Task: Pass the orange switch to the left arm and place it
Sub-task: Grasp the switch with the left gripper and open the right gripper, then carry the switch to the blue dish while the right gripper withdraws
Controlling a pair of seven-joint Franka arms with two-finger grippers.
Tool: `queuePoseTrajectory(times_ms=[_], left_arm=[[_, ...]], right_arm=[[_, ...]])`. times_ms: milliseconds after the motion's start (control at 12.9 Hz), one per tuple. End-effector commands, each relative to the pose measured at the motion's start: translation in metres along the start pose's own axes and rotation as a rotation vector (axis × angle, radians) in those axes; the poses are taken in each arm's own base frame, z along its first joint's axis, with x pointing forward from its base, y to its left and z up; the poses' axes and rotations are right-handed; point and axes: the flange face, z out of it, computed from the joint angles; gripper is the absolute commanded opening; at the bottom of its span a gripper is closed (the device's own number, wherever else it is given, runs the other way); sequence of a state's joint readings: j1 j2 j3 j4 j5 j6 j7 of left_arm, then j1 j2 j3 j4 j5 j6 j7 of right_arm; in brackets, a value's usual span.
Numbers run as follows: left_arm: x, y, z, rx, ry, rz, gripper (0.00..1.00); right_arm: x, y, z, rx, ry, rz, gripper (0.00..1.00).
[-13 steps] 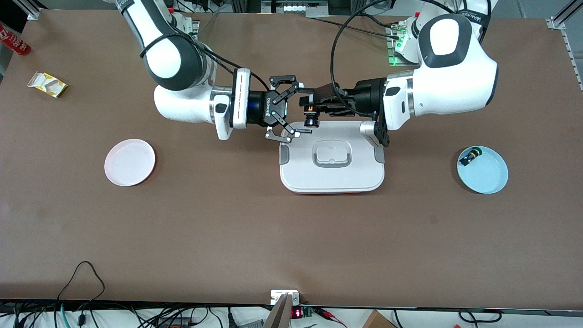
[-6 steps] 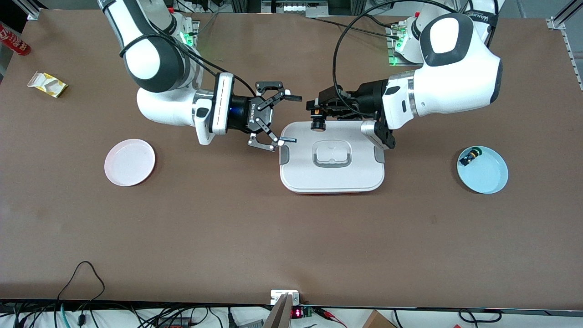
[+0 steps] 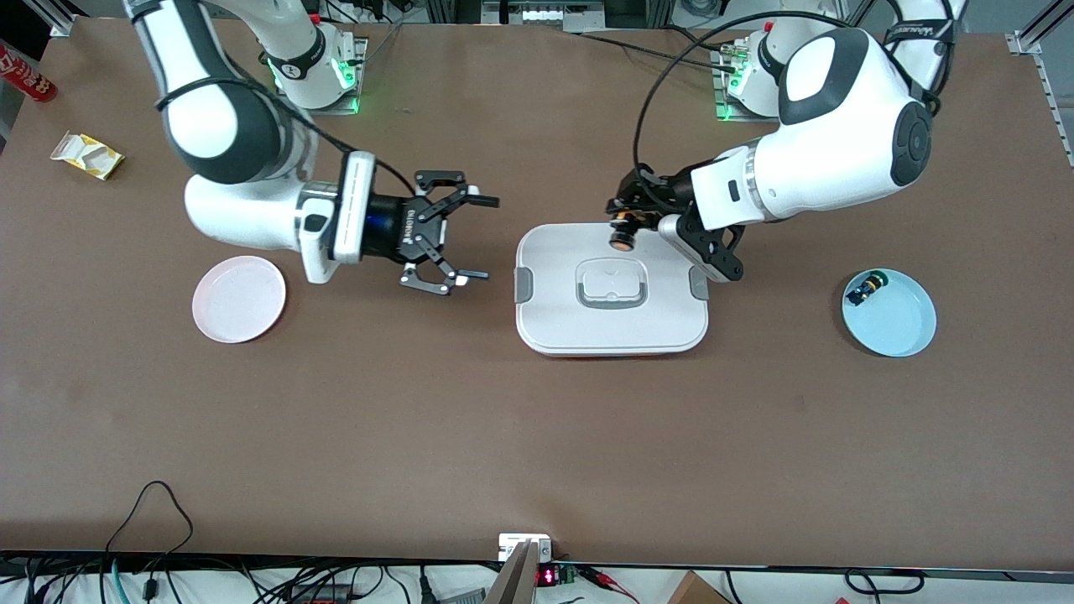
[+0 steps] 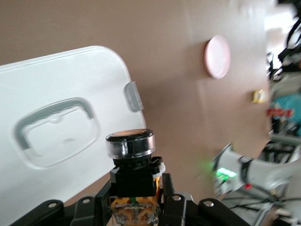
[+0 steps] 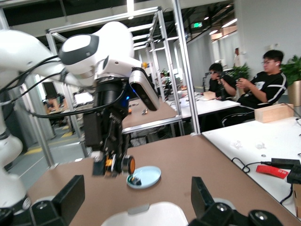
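My left gripper (image 3: 625, 220) is shut on the orange switch (image 3: 623, 240), a small black cylinder with an orange cap, and holds it over the edge of the white box (image 3: 612, 323) that lies toward the arm bases. In the left wrist view the switch (image 4: 130, 143) stands between the fingers (image 4: 165, 188), above the box lid (image 4: 56, 94). My right gripper (image 3: 483, 238) is open and empty over bare table between the box and the pink plate (image 3: 239, 299). The right wrist view shows its own gripper (image 5: 135, 200) wide apart, and the held switch (image 5: 123, 165) farther off.
A blue plate (image 3: 899, 325) toward the left arm's end holds a green-capped switch (image 3: 864, 289). A yellow carton (image 3: 86, 155) and a red can (image 3: 25, 75) lie at the right arm's end. Cables hang along the table edge nearest the front camera.
The right gripper has drawn away from the left gripper toward its own end of the table, still open and empty. The left gripper has shifted toward its own end with the switch.
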State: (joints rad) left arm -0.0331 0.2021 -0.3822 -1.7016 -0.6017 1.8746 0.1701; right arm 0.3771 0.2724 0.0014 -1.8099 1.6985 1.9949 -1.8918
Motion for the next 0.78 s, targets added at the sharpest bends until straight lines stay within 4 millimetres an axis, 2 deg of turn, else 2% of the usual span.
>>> queuePoseTrajectory(times_ms=[0,155,389,466,544,699], left_arm=[[-0.008,-0.061,-0.024,0.098,-0.081,0.165,0.12],[-0.017,-0.121,-0.029,0.185,-0.194,0.334,0.12],[-0.028,-0.163,-0.056,0.391,-0.343,0.530,0.11],[-0.033,-0.181,-0.068,0.431,-0.380,0.571,0.11],[-0.038,-0.200,-0.077,0.469,-0.431,0.620,0.11],[-0.044,-0.223,-0.084,0.567,-0.567,0.709,0.11]], right_arm=[[-0.008,0.004,-0.039,0.056,-0.030,-0.006,1.00],[-0.016,0.012,-0.074,0.101,-0.084,0.000,1.00],[-0.016,0.018,-0.122,0.121,-0.182,0.112,1.00],[-0.009,0.018,-0.139,0.097,-0.222,0.180,1.00],[-0.008,0.017,-0.148,0.079,-0.260,0.266,1.00],[-0.012,0.018,-0.167,0.046,-0.334,0.405,1.00]])
